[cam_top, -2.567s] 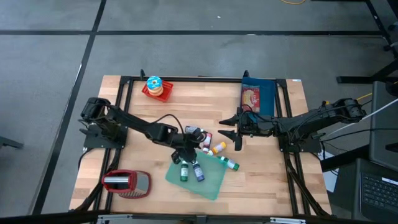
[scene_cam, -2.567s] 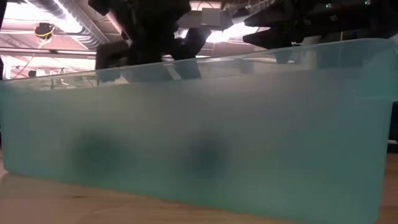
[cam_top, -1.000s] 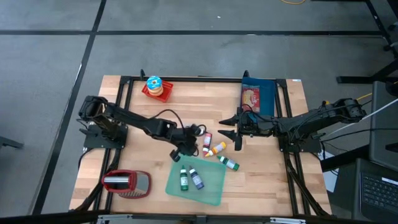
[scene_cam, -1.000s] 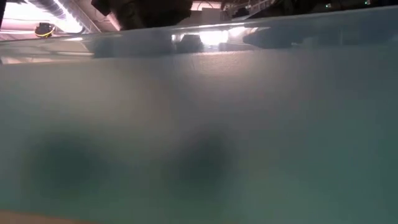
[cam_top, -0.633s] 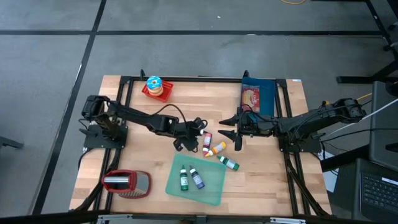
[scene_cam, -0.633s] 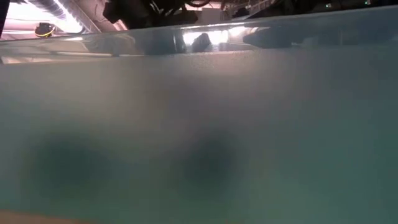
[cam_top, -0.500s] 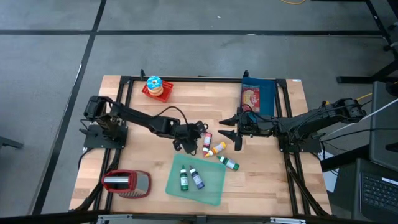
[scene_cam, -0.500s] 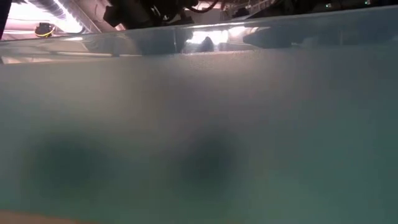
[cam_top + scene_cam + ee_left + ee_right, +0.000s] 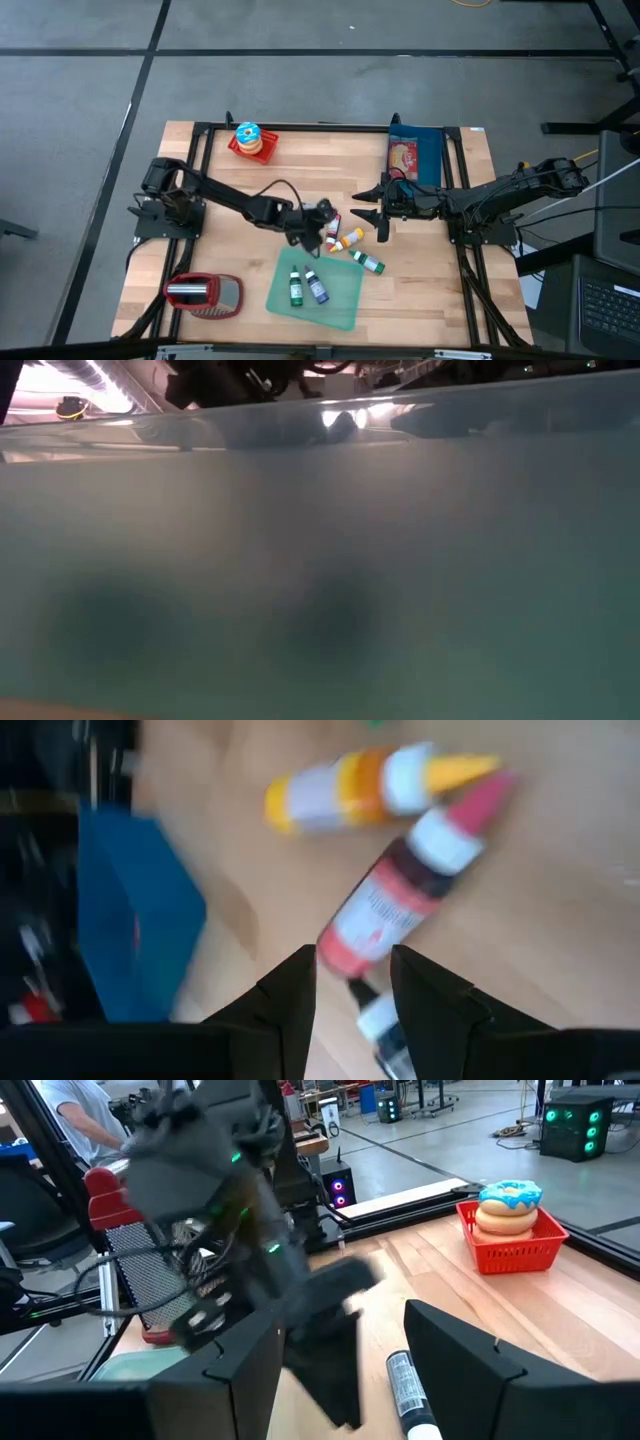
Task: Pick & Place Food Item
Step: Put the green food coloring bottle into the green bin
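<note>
6 small bottles (image 9: pixel 345 240): 2 in the teal tray (image 9: pixel 340 305), 4 on the table. A stack of donuts in 1 red basket (image 9: pixel 240 150), 1 blue box (image 9: pixel 413 158), 1 grater (image 9: pixel 203 294).

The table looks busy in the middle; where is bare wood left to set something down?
Bare wood lies between the donut basket and the blue box, along the table's left side above the grater, and right of the green tray. It is crowded at the centre, where the left gripper, right gripper and loose bottles meet.
</note>
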`<state>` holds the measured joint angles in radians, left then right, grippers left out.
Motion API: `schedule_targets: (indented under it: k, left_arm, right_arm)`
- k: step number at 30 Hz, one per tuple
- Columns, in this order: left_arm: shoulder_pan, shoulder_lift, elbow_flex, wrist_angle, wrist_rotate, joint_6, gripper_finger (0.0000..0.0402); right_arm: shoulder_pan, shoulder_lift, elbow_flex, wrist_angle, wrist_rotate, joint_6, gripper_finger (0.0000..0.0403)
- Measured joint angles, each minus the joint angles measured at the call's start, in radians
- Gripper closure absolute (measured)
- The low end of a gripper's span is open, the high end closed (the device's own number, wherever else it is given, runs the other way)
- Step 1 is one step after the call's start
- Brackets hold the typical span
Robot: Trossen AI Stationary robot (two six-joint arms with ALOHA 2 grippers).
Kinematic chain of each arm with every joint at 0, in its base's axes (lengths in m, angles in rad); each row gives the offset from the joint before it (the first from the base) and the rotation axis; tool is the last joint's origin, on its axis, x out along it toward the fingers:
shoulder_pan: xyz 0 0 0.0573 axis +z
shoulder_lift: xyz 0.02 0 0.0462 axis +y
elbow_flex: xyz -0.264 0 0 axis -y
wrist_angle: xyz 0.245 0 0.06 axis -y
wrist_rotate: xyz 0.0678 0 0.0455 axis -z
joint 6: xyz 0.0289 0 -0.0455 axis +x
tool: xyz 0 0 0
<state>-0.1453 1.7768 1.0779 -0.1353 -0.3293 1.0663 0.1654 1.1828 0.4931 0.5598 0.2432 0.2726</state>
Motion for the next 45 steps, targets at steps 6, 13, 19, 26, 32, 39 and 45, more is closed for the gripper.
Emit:
schedule_targets:
  k: [6, 13, 19, 26, 32, 39, 45]
  left_arm:
    - [0.064, -0.051, 0.0, -0.013, 0.045, -0.354, 0.0276]
    - [0.077, -0.068, 0.0, -0.036, 0.0, -0.615, 0.0276]
    - [0.063, -0.082, -0.009, -0.021, -0.014, -0.715, 0.0276]
    - [0.077, -0.253, -0.193, 0.188, 0.109, -0.759, 0.0276]
    - [0.102, -0.543, -0.497, 0.409, 0.13, -0.836, 0.0276]
    - [0.059, -0.838, -0.75, 0.556, 0.056, -0.95, 0.0276]
    - [0.027, -0.898, -0.804, 0.583, 0.006, -0.951, 0.0276]
  right_arm:
    - [0.005, 0.002, 0.0, -0.019, -0.02, 0.033, 0.0192]
    - [0.051, 0.071, 0.069, -0.247, -0.034, 0.172, 0.0192]
    - [0.085, 0.209, 0.222, -0.436, -0.101, 0.189, 0.0192]
    - [0.099, 0.229, 0.344, -0.713, -0.012, 0.185, 0.0192]
    - [0.128, 0.155, 0.344, -0.773, 0.074, 0.152, 0.0192]
    - [0.179, 0.101, 0.344, -0.84, 0.104, 0.295, 0.0192]
    - [0.207, 0.222, 0.344, -0.88, 0.006, 0.513, 0.0192]
